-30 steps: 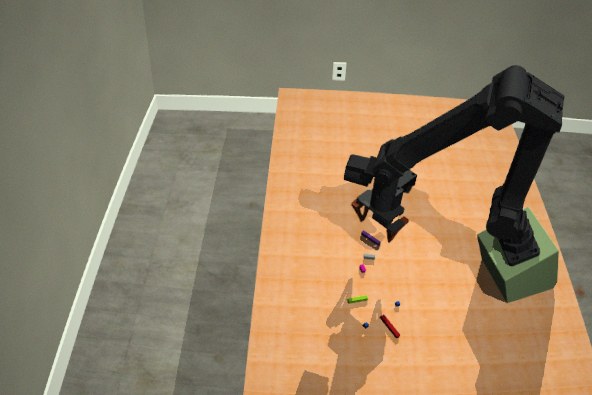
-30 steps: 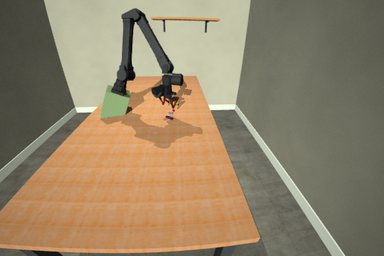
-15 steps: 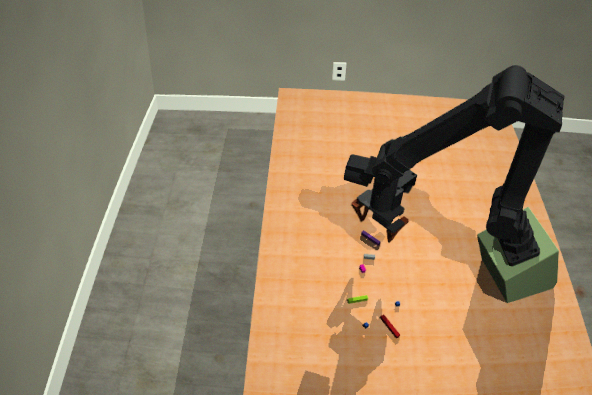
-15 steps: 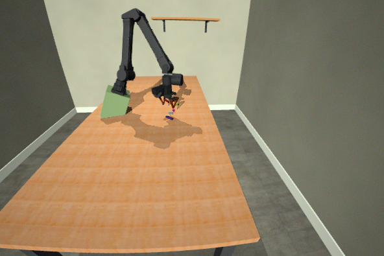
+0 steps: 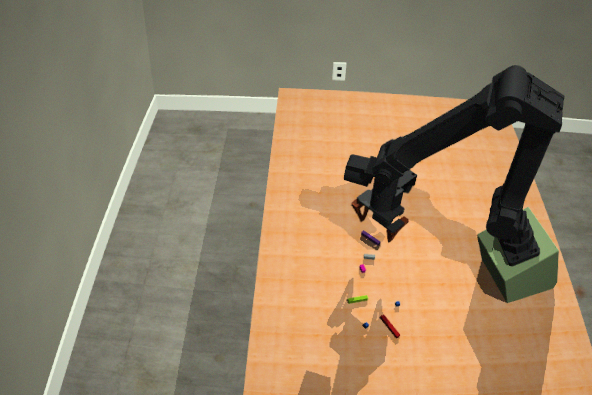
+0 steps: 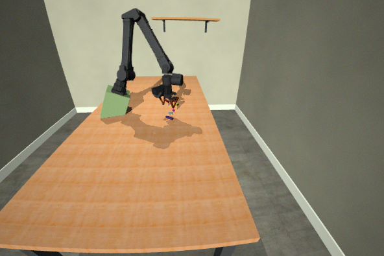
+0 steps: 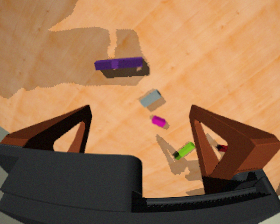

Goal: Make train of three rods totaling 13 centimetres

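Note:
My gripper is open and empty, above the table near the purple rod. The purple rod has a dark patch along one side. The short grey rod and magenta rod lie near it, apart and turned differently. The lime rod lies farther off. Two blue rods lie on either side of the upper end of the slanted red rod. A finger partly hides the red rod in the wrist view.
The wooden table carries the rods. The arm's green base block stands at its side, to the right in the top view. The table's long left edge in that view runs beyond the rods. Arm shadows cross the table.

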You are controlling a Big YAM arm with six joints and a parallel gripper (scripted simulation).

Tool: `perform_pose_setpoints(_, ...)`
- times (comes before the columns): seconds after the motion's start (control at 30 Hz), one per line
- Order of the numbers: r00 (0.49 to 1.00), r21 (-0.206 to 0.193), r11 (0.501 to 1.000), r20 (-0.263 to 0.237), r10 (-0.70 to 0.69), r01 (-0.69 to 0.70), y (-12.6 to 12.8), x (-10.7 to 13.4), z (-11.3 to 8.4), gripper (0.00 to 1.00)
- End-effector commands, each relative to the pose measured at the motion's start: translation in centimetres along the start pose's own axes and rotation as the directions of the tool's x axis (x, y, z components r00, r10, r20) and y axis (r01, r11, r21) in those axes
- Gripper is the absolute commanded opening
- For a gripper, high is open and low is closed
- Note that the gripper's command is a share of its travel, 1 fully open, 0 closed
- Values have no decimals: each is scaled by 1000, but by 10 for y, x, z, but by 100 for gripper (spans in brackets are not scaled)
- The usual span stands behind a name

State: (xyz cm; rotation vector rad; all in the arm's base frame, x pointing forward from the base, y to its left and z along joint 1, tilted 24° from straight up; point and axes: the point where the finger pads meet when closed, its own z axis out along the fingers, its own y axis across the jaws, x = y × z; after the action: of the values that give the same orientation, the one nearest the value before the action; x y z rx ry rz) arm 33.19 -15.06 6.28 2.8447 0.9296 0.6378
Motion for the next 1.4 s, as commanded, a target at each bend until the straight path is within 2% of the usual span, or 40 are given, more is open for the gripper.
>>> perform_pose_setpoints(0.0, 1000, -8, 1000, -2, 12, -12, 13, 3, -2, 100)
perform_pose_setpoints(0.73, 1000, -8, 1000, -2, 4, -4, 12, 4, -2, 100)
perform_pose_setpoints(0.87, 988, -9, 988, -2, -153, 153, 11, 20, -3, 100)
perform_pose_setpoints(0.93, 988, -10, 988, -6, -154, 154, 11, 20, -3, 100)
perform_pose_setpoints(0.97, 974, -9, 974, -1, -227, 227, 9, 25, -2, 100)
perform_pose_setpoints(1.07, 974, -12, 974, -5, -228, 228, 10, 26, -2, 100)
perform_pose_setpoints(1.1, 950, -11, 950, -1, -314, 314, 7, 31, -2, 100)
perform_pose_setpoints(1.23, 949, -11, 949, -5, -314, 314, 7, 32, -2, 100)
perform_pose_setpoints(1.27, 912, -20, 912, -1, -410, 409, 6, 40, -6, 100)
perform_pose_setpoints(1.37, 912, -19, 912, -3, -410, 409, 4, 39, -4, 100)
